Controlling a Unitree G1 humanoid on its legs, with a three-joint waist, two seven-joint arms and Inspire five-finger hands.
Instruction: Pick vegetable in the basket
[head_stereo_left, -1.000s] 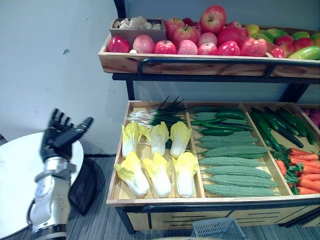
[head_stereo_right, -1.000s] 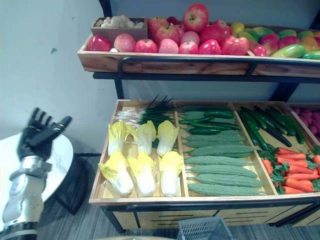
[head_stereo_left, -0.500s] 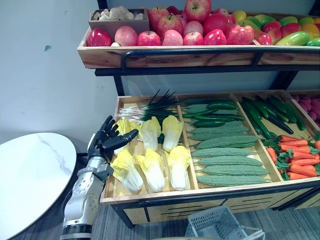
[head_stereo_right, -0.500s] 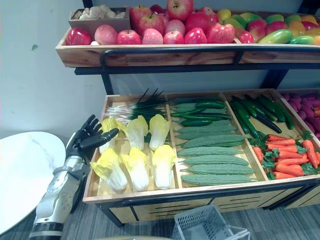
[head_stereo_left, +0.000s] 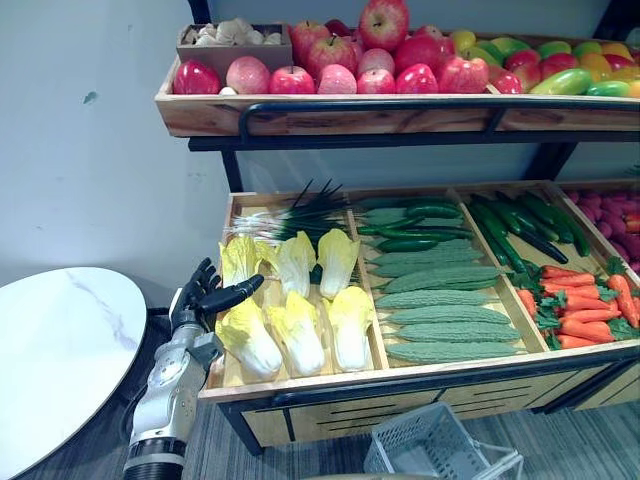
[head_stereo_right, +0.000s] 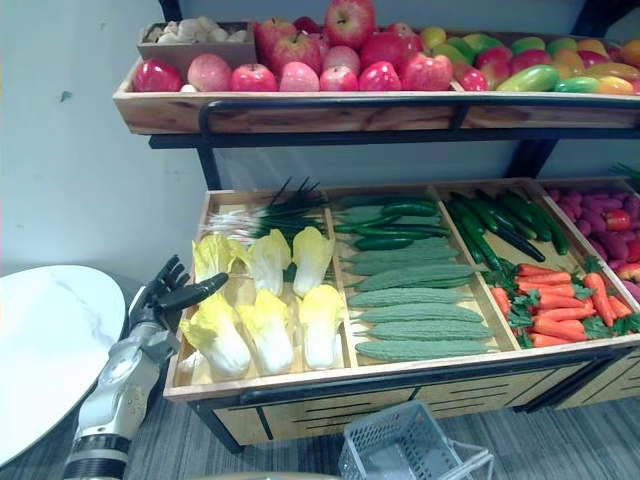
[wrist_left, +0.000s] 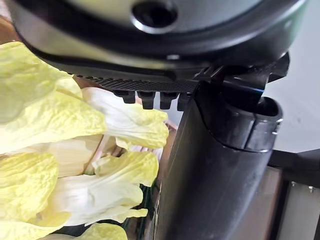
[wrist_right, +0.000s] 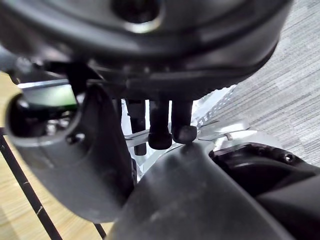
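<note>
L hand (head_stereo_left: 205, 297) reaches the veg stand. It is no longer raised over the white round table (head_stereo_left: 60, 345) as it was 1 s back, and it sits a touch lower than 0.5 s back, at the left wall of the wooden crate (head_stereo_left: 300, 384). My head cam has swung too, so the stock's apparent shift is the view's, not the veg's.

By my read the approach is nearly done and the grasp not yet begun. Nothing is in the hand.

Pose: forearm slants up from low on my left, palm toward the crate. Fingers are close together and slightly curled, thumb stuck out over the crate's edge. The thumb tip points between the rear-left Chinese cabbage (head_stereo_left: 238, 262) and the front-left Chinese cabbage (head_stereo_left: 247, 338), both just beside it; can't tell if it touches a leaf. In the L wrist view, pale yellow leaves lie right past the fingertips (wrist_left: 145, 100).

The grey plastic basket (head_stereo_left: 430, 455) stands on the floor below the crate's front, well apart from the L hand, toward my right.

R hand (wrist_right: 160, 131) hangs by the basket's mesh. Can't tell whether it grips anything.
</note>
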